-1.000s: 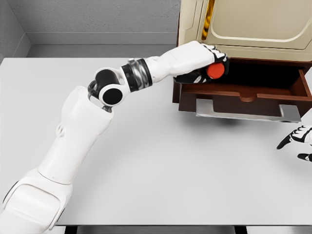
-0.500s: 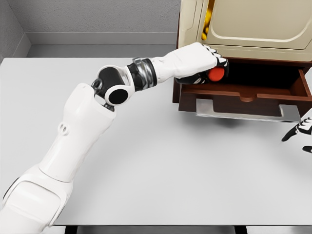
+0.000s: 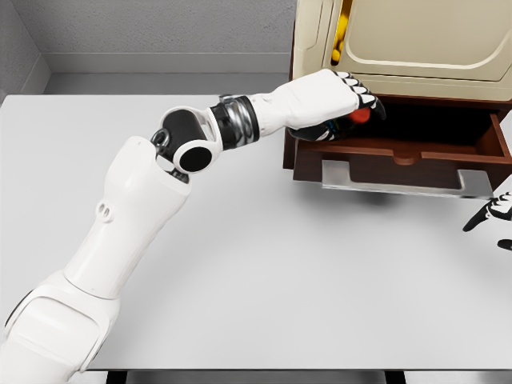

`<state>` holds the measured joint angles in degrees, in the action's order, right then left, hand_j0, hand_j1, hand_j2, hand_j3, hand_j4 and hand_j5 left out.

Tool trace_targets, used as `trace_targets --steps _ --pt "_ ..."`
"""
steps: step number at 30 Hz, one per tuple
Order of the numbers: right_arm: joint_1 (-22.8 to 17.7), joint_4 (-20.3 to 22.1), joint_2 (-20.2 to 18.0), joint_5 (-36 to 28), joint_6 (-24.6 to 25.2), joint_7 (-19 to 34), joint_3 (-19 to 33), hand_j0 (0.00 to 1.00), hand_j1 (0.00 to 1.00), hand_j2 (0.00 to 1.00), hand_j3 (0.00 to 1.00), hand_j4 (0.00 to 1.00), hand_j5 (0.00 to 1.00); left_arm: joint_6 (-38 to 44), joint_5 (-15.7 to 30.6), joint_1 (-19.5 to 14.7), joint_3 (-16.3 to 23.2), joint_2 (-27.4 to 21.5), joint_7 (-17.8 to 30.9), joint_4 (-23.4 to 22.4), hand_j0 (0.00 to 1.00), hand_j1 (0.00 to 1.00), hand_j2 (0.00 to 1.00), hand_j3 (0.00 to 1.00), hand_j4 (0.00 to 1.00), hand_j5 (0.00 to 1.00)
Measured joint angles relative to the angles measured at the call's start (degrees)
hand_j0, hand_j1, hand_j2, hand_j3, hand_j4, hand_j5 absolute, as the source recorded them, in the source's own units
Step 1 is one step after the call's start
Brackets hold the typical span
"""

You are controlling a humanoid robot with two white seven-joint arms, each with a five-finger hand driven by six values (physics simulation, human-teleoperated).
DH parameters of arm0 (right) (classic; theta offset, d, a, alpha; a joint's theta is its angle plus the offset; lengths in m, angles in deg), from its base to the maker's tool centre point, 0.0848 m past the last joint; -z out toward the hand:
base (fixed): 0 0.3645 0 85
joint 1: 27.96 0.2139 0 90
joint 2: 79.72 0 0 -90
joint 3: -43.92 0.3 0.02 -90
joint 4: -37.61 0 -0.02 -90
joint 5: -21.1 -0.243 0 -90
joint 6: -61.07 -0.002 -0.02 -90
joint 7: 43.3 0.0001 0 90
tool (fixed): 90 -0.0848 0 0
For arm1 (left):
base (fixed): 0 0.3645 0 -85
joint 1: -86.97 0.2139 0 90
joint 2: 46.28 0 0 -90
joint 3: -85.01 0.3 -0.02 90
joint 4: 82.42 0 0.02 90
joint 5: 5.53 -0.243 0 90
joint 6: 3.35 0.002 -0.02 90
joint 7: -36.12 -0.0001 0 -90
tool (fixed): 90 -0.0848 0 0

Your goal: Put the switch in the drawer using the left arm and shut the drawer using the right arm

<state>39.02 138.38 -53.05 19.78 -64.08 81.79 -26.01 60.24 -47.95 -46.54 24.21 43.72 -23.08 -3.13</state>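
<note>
The brown drawer [image 3: 416, 154] stands pulled out from under a cream cabinet [image 3: 416, 40] at the back right of the table. My left hand [image 3: 358, 102] reaches over the drawer's left end, fingers curled around the switch [image 3: 362, 115]. Only a small part of its red cap shows between the fingers, above the dark inside of the drawer. My right hand [image 3: 494, 218] hovers at the picture's right edge, just below the drawer's front right corner, with fingers spread and nothing in them.
A grey plate-like strip [image 3: 400, 187] juts out beneath the drawer front. The white table [image 3: 264, 272] spreads out in front. A yellow object [image 3: 345, 24] shows in a gap of the cabinet.
My left hand has pushed a little further right and down over the drawer, so the fingers cover more of the red switch. The right hand rose slightly and drifted toward the right edge.
</note>
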Motion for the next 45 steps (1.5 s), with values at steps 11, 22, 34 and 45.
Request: trace_targets --steps 11,22,34,45 --pt "-0.09 -0.01 -0.05 0.03 0.02 0.15 0.01 0.65 0.65 0.65 0.65 0.65 0.65 0.3 0.18 0.62 -0.07 0.0 0.0 5.91 0.8 0.8 0.8 0.8 0.8 0.8" --pt "-0.53 -0.01 -0.07 0.08 -0.01 0.0 -0.08 0.67 0.67 0.67 0.67 0.67 0.67 0.34 16.9 3.43 -0.06 -0.62 2.92 14.6 0.88 0.88 0.88 0.88 0.88 0.88" --pt "-0.62 0.03 -0.05 -0.22 -0.01 -0.07 -0.11 0.68 0.68 0.68 0.68 0.68 0.68 33.02 56.52 2.46 -0.38 -14.32 4.19 16.64 0.98 0.98 0.98 0.98 0.98 0.98" --pt "-0.7 0.03 0.02 -0.22 -0.01 -0.07 -0.12 0.69 0.69 0.69 0.69 0.69 0.69 50.37 60.64 2.29 -0.1 -15.74 4.21 17.02 0.97 0.97 0.97 0.97 0.97 0.97"
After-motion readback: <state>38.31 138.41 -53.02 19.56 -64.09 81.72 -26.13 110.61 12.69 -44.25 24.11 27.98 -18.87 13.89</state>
